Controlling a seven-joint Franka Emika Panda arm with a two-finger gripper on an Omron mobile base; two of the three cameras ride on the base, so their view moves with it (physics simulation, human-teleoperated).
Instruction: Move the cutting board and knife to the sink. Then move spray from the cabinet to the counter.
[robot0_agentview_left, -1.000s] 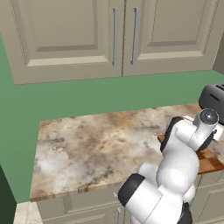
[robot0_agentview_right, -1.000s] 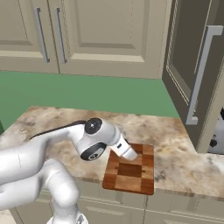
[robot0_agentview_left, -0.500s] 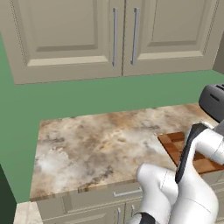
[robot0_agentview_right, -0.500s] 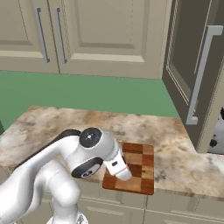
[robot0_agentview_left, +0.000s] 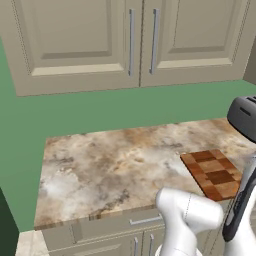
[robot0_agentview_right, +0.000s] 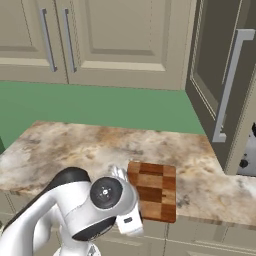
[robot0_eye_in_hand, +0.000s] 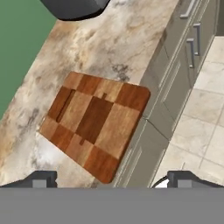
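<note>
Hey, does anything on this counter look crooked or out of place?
The cutting board sits at the counter's front edge, one corner poking slightly past it. Nothing looks spilled or damaged.

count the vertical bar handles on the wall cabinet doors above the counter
2: in the left base view, one handle on the left door and one handle on the right door, side by side where the doors meet. Others may lie outside the frame.

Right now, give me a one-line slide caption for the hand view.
Open gripper looks down on the checkered cutting board lying flat at the counter front edge, above drawer fronts.
</note>
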